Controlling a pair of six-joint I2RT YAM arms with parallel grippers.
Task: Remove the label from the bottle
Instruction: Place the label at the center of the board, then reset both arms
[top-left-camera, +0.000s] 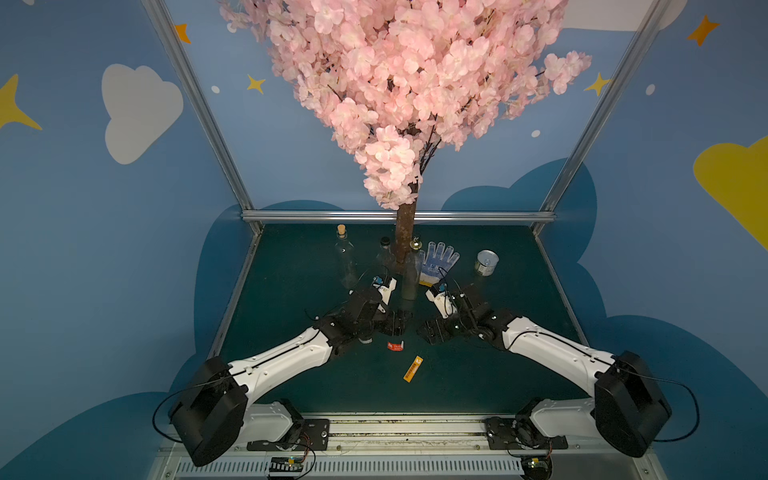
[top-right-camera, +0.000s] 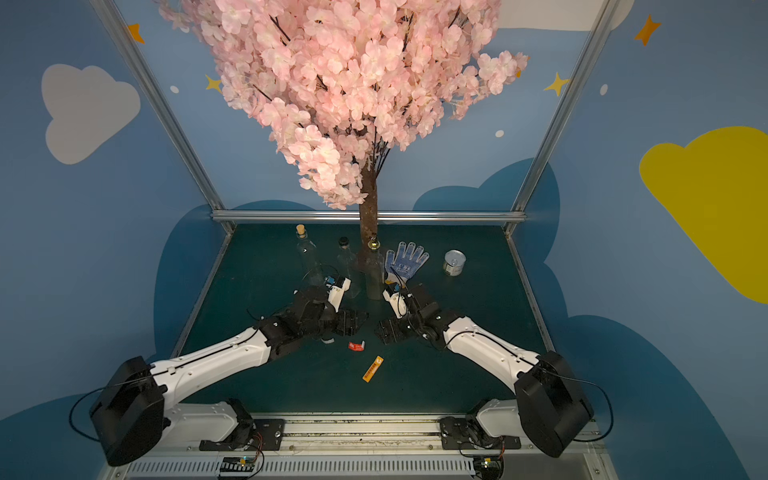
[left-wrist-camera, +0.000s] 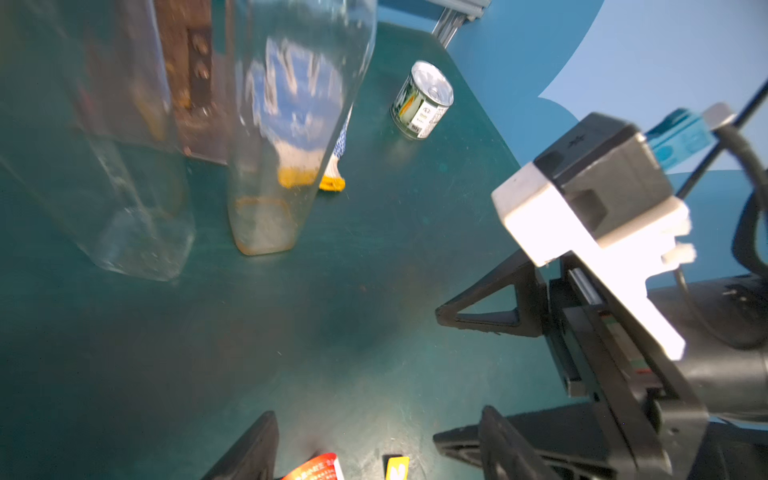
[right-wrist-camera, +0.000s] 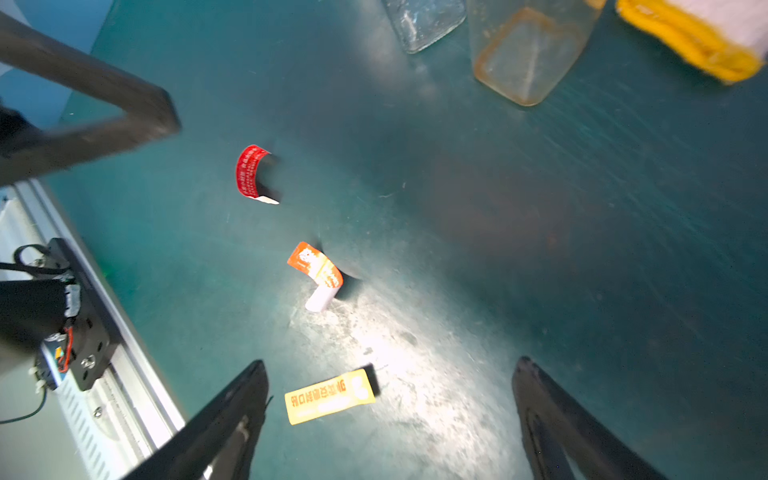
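Three clear glass bottles stand at the back by the tree trunk. The nearest, a gold-capped bottle (top-left-camera: 410, 278) (left-wrist-camera: 266, 174) (right-wrist-camera: 528, 54), has yellowish residue and bare sides. A curled red label (top-left-camera: 395, 345) (right-wrist-camera: 249, 174) lies loose on the mat, with a folded orange label (right-wrist-camera: 318, 270) and a flat yellow label (right-wrist-camera: 330, 397) (top-left-camera: 417, 362) beside it. My left gripper (top-left-camera: 399, 322) (left-wrist-camera: 378, 419) is open and empty, low over the mat just above the red label. My right gripper (top-left-camera: 430, 330) (right-wrist-camera: 390, 363) is open and empty, facing the left one, with the yellow label below its fingers.
A corked bottle (top-left-camera: 345, 262) and a black-capped bottle (top-left-camera: 385, 253) stand left of the trunk (top-left-camera: 405, 237). A blue-dotted glove (top-left-camera: 438, 257) lies right of the bottles, and a small tin can (top-left-camera: 486, 262) stands further right. Metal frame rails (top-left-camera: 399, 216) bound the green mat (top-left-camera: 291, 291).
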